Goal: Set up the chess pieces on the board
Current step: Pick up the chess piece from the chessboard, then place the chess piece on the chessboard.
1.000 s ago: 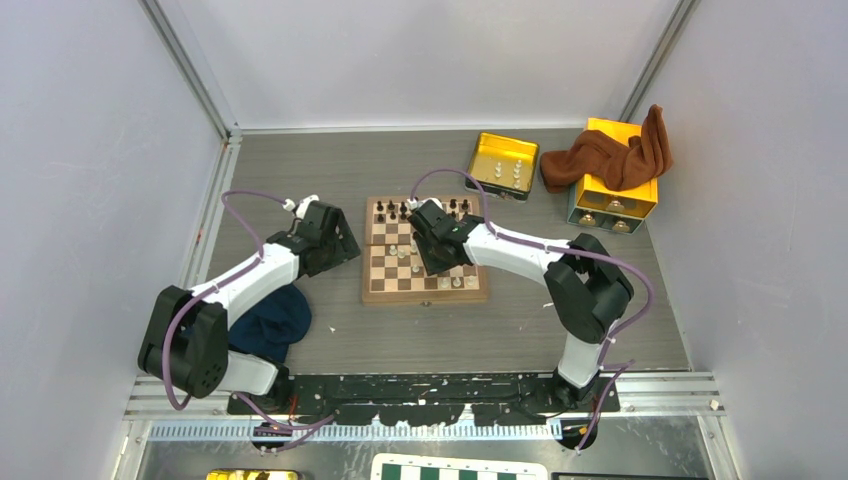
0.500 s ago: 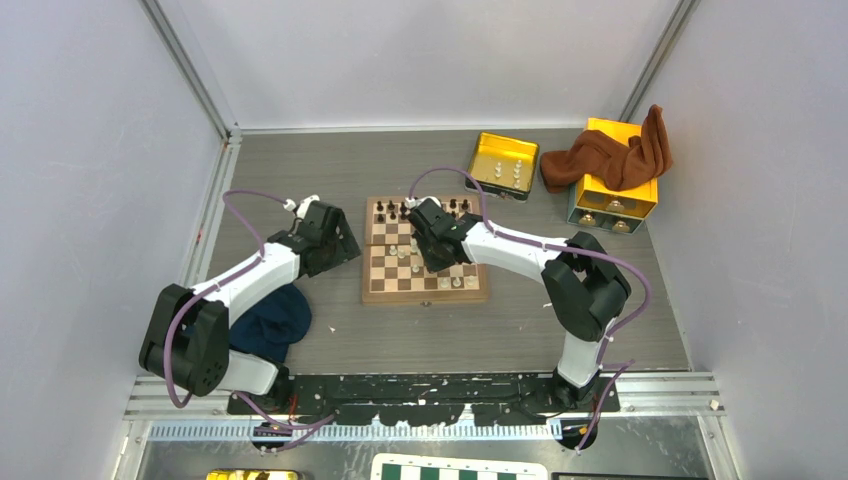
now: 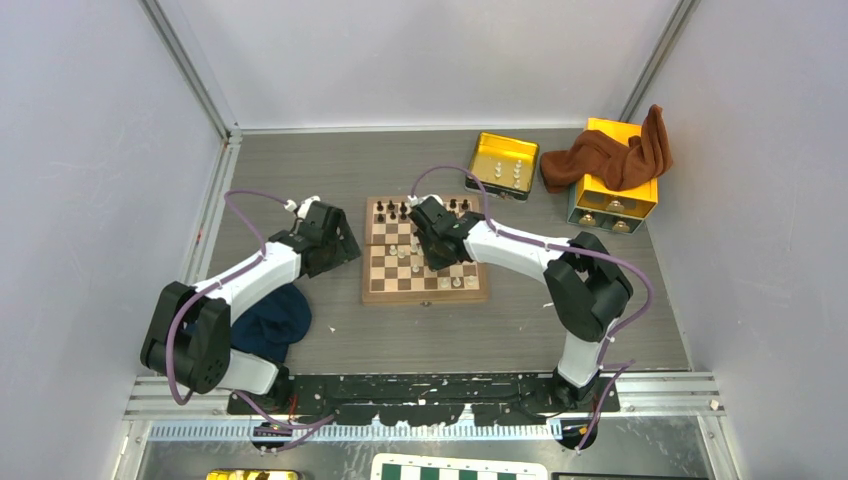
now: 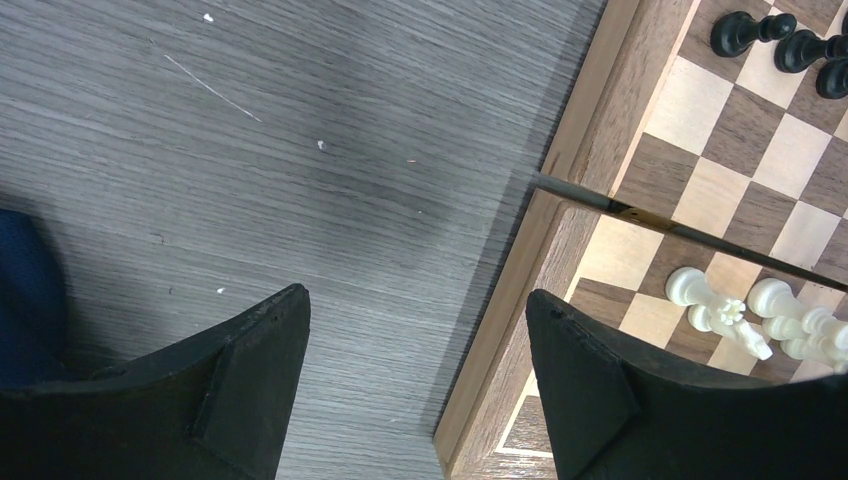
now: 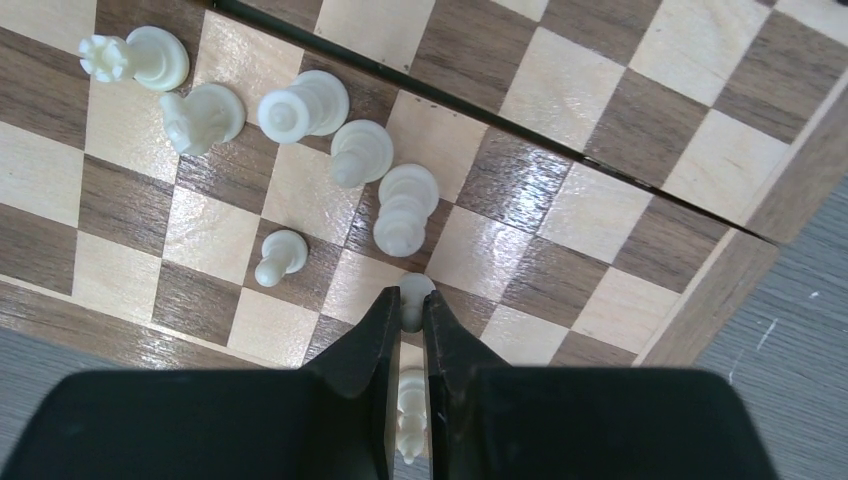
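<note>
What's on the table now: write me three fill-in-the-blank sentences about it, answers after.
1. The right gripper is shut on a ____ chess piece.
2. The left gripper, holding nothing at the board's left edge, has its jaws ____.
3. The brown cloth lies draped over the ____ box.
Missing words: white; open; yellow.

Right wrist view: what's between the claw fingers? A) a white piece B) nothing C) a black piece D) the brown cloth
A: the right claw is closed on a white piece, whose cream body shows in the narrow gap between the fingers, above the board.
</note>
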`<state>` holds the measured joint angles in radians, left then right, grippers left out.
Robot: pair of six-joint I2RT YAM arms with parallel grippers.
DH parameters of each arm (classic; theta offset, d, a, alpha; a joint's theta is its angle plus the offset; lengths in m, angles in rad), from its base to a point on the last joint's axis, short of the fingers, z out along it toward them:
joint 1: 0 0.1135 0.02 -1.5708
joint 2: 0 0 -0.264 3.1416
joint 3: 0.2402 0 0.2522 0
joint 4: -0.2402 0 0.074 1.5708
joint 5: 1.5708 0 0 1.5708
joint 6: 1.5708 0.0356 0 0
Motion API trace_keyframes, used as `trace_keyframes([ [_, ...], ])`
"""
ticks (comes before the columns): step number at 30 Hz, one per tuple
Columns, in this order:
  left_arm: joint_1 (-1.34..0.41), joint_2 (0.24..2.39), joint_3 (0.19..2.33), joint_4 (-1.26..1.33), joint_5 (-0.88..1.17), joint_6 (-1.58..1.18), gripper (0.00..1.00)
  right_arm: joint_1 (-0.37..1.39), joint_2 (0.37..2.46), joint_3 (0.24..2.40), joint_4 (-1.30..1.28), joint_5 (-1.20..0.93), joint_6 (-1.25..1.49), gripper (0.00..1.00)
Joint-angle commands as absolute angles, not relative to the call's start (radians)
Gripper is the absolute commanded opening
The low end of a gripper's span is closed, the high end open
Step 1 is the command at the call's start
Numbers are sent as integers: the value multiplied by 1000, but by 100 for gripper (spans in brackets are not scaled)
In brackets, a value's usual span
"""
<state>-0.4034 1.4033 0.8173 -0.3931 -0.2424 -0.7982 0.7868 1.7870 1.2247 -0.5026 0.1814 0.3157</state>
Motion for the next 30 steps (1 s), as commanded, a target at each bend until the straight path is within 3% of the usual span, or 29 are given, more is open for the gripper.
trace_keyframes([
  [1,-396,1405,856,-361,-247,-781,80,770,1691,1230,-503,216,314,3],
  [30,-397,1407,850,-362,-235,-789,80,663,1548,1049,-528,234,339,2],
])
